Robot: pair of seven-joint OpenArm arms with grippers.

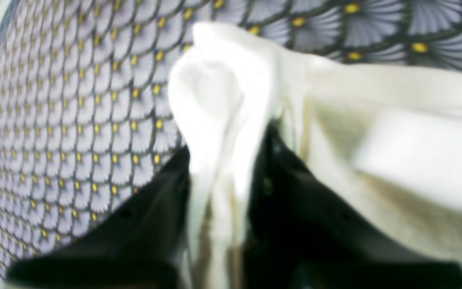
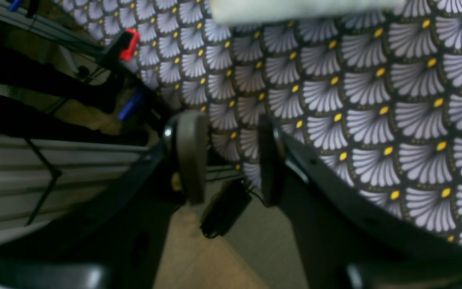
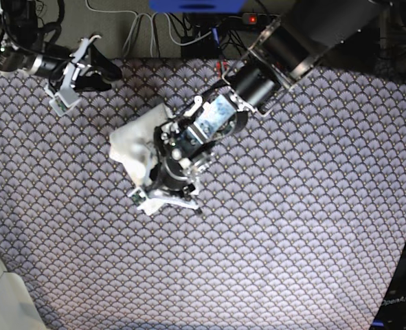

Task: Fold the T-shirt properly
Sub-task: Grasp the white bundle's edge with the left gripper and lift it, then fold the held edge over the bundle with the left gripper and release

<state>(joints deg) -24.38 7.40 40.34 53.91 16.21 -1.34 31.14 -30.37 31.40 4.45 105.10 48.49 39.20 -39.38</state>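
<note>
- The shirt (image 3: 135, 141) sat bunched in a small white heap on the patterned cloth (image 3: 292, 227), left of center in the base view.
- Left gripper (image 1: 221, 192) was clamped on a fold of it.
- Right gripper (image 2: 227, 160) hung spread apart and empty at the cloth's far-left edge, well apart from the shirt.

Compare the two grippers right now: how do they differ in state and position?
The left gripper is shut on a bunched fold of the T-shirt; the right gripper is open and holds nothing.
In the base view, the left gripper sits over the middle of the patterned tablecloth at the shirt, while the right gripper is near the table's far edge, apart from the shirt.
Both have black fingers.
</note>
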